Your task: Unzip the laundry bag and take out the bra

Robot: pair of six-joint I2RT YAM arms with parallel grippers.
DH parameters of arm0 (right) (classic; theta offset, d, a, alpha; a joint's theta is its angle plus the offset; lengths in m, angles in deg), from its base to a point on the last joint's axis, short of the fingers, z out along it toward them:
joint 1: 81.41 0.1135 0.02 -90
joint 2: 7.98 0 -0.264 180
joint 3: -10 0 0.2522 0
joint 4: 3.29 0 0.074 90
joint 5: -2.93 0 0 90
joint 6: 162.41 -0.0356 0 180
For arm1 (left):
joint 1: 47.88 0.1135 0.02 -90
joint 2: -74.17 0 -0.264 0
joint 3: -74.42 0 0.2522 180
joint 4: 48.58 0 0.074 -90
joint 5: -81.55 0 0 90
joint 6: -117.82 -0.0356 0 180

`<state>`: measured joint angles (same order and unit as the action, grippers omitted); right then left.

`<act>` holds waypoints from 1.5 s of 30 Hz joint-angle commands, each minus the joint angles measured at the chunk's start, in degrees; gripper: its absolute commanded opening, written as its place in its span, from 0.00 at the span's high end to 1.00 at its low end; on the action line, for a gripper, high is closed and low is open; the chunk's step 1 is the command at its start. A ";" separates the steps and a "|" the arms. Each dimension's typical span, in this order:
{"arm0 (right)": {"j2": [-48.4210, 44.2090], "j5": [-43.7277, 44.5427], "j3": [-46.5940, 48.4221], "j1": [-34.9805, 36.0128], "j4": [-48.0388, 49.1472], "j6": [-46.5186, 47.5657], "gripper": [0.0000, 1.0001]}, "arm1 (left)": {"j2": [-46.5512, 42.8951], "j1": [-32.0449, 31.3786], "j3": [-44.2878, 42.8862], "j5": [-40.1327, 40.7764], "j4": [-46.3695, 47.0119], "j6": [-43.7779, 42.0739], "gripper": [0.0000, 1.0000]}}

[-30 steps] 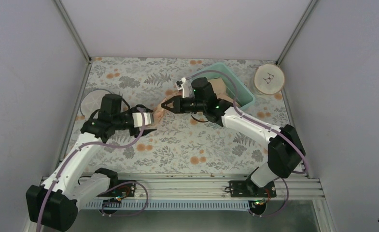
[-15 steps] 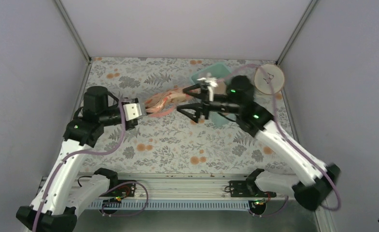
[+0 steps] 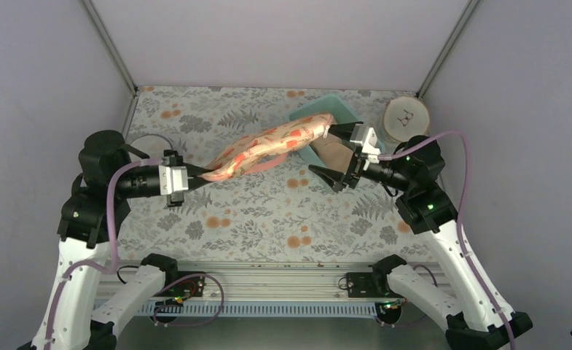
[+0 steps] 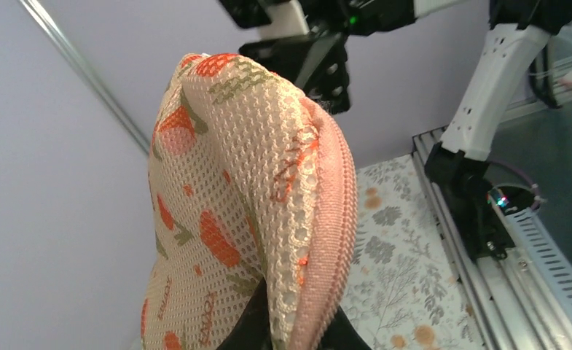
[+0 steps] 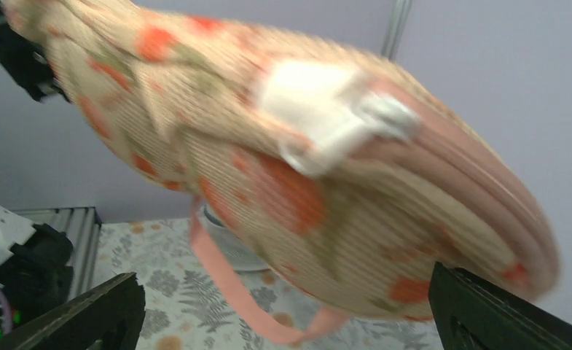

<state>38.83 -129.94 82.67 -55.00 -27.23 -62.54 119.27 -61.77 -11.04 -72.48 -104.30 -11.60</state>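
Note:
The laundry bag (image 3: 268, 146), peach mesh with orange leaf print, hangs stretched above the table from lower left to upper right. My left gripper (image 3: 184, 177) is shut on its lower end. In the left wrist view, mesh and pink zipper rim (image 4: 326, 219) rise from between the black fingers (image 4: 248, 329). My right gripper (image 3: 325, 152) stands wide open at the bag's far end, its upper finger close to the tip. In the right wrist view the bag (image 5: 304, 168) fills the space above the open gripper (image 5: 290, 313), with a white tab (image 5: 319, 109) and a pink strap (image 5: 224, 284). The bra is hidden.
A teal basket (image 3: 348, 109) with something beige (image 3: 334, 151) in it sits at the back right, just behind the right gripper. A round white drum (image 3: 406, 119) stands in the far right corner. A white ring (image 3: 146, 141) lies by the left arm.
The left gripper has shut on the bag and moved up, lifting and stretching it. The right gripper has opened and drawn away to the right.

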 commanded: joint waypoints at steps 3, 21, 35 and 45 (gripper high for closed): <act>-0.21 -3.97 0.31 -5.33 -2.09 6.53 0.00 | -2.59 0.22 -1.80 -6.26 -0.10 2.93 0.98; 8.19 -24.29 10.46 -9.49 -12.77 12.99 0.61 | -5.41 0.22 3.21 -7.27 2.49 7.26 0.98; 11.81 -15.98 5.79 -4.83 -18.68 11.47 0.95 | -10.10 0.21 15.30 22.09 -2.77 -2.23 0.00; 22.78 -0.63 6.26 9.80 -23.81 15.38 0.97 | -7.33 0.31 1.71 19.73 -11.30 -4.68 0.00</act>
<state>59.79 -136.34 87.74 -47.96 -49.72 -49.73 111.49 -61.50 -4.77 -51.37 -111.99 -13.83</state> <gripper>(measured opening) 0.055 0.998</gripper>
